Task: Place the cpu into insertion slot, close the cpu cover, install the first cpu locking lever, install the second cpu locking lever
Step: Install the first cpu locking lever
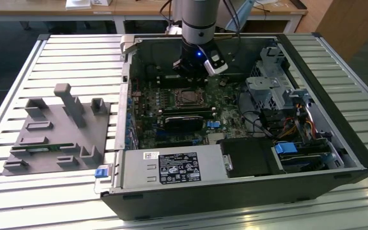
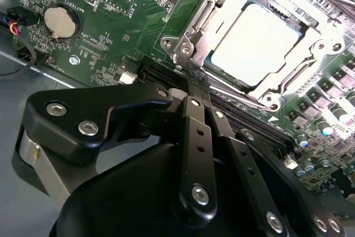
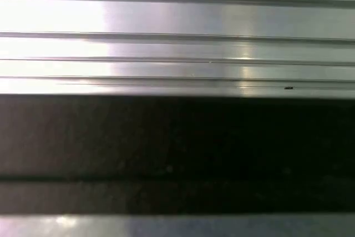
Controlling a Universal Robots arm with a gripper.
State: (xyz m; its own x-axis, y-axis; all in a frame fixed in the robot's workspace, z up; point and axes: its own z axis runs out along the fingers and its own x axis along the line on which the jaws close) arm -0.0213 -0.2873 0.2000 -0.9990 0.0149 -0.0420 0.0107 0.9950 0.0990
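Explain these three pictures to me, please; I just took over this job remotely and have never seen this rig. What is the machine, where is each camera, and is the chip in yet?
The machine is a single robot arm reaching down into an open computer case that lies on a slatted metal table. The exterior view looks at the whole scene from off the arm. The two wrist views come from cameras riding on the arm.

In the second wrist view, the black linkage is the gripper, its fingers pressed together and holding nothing. Just beyond its tip is the cpu, a pale square already sitting in the insertion slot, with the cpu cover, a shiny metal frame, lying around it.

The first wrist view faces the table slats and a dark band. A grey parts holder stands on the table at the exterior view's left.
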